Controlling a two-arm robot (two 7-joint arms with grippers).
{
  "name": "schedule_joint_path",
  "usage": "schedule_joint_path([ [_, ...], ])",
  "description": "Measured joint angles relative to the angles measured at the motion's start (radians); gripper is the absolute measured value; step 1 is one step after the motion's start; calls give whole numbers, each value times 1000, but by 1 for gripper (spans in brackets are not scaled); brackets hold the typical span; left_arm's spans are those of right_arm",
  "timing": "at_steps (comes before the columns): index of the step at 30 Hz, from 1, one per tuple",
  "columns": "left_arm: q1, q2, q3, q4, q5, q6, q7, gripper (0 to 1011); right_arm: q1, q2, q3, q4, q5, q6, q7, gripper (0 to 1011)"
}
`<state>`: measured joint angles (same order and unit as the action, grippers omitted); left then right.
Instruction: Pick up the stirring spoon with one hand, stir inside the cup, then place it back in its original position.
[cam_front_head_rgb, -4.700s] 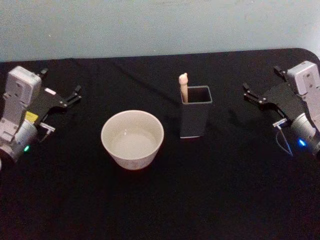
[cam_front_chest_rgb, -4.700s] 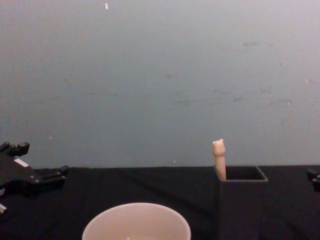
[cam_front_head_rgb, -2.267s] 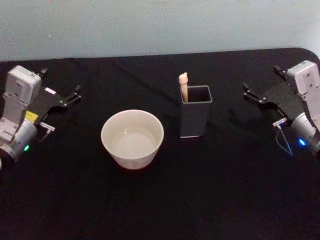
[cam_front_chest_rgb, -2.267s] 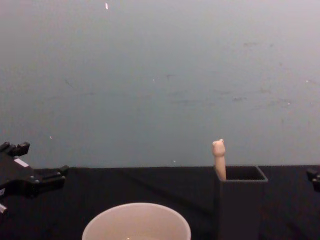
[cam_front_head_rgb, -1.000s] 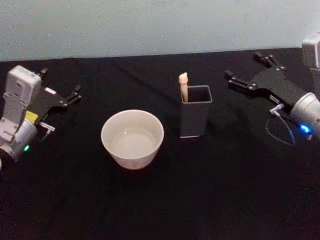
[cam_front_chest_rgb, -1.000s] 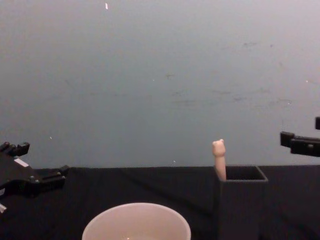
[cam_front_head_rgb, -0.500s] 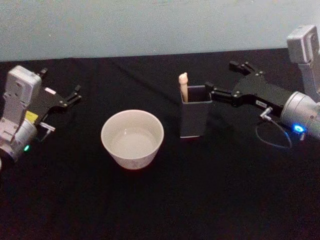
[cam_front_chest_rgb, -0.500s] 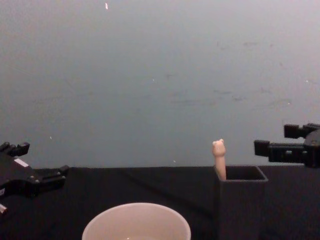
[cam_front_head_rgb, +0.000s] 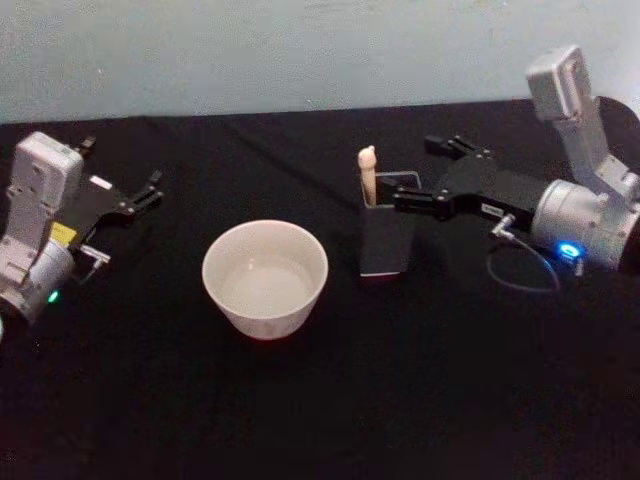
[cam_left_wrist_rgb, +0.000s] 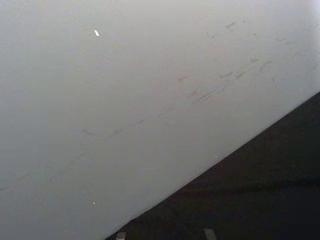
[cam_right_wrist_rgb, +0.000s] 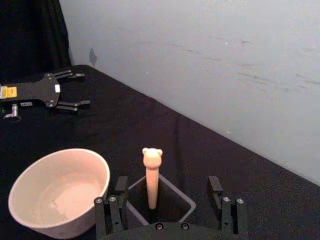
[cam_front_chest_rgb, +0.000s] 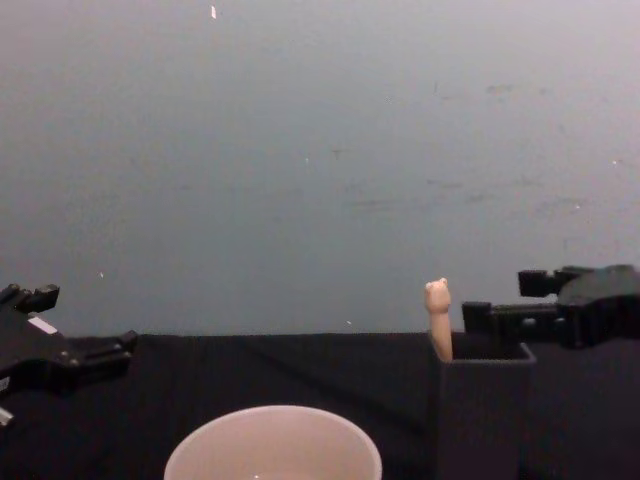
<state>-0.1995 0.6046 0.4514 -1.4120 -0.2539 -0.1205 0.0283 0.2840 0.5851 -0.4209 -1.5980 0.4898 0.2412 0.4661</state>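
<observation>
Test bench: black-draped table (cam_front_head_rgb: 320, 410), bare wall (cam_front_head_rgb: 250, 50)

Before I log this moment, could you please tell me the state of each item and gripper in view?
stirring spoon: upright in the holder, ungripped.
holder: upright, open-topped, spoon in one corner.
cup: upright, left of the holder.
right gripper: open, by the holder's rim, short of the spoon.
left gripper: open, idle at far left.
</observation>
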Motion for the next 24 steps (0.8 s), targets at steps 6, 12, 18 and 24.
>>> schedule_joint_path([
  [6,0,0,0,0,0,0,0,1001,43,-21,-31,36,-16,6,17,1000],
  [12,0,0,0,0,0,0,0,1001,82,-46,-57,77,-26,18,30,1000],
  [18,0,0,0,0,0,0,0,1001,117,-72,-76,119,-32,26,36,1000],
  [24,0,0,0,0,0,0,0,1001,140,-91,-89,148,-36,27,40,1000],
])
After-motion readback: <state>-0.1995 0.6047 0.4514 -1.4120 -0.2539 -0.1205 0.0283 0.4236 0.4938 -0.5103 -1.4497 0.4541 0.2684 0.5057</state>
